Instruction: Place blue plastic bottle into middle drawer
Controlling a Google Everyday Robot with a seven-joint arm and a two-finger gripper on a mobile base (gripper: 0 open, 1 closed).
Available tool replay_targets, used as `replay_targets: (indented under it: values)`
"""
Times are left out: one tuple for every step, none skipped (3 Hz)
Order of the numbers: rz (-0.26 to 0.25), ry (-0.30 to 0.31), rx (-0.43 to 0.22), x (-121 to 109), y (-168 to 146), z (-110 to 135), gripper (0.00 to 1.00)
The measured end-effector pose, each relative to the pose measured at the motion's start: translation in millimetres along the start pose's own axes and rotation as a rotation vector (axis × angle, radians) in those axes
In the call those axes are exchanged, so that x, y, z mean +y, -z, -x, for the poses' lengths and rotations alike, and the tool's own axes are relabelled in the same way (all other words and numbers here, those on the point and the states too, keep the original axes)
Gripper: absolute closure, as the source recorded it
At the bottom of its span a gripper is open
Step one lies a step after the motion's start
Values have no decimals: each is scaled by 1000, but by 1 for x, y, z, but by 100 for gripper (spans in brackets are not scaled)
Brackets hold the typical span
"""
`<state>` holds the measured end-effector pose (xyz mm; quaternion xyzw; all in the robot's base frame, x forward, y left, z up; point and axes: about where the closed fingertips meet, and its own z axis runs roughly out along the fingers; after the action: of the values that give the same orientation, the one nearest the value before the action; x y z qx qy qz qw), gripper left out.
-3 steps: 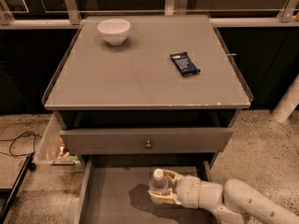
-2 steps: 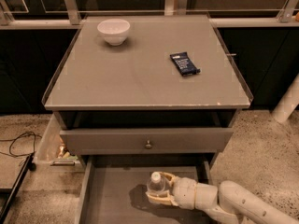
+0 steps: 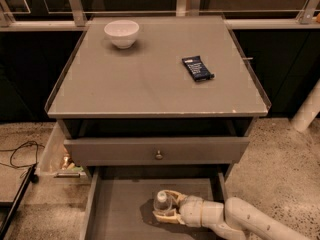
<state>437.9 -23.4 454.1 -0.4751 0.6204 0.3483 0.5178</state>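
Shifting left and nearer camera since earlier frames, gripper (image 3: pixel 160 210) is holding blue plastic bottle (image 3: pixel 161 202) inside open middle drawer (image 3: pixel 117 211). We are seeing jaws clamping bottle between them, long axis upright, cap up; contact with floor, cannot tell.

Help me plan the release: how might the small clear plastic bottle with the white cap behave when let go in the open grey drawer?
The small clear plastic bottle is probably light and may flex where the gripper clasps it inside the wide grey drawer. Upright and narrow, it could tip on the flat floor, then roll.
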Motion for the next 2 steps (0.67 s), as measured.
replay_targets:
  values:
    - [7, -3, 21, 4, -5, -18, 100]
    - [6, -2, 24, 4, -5, -15, 90]
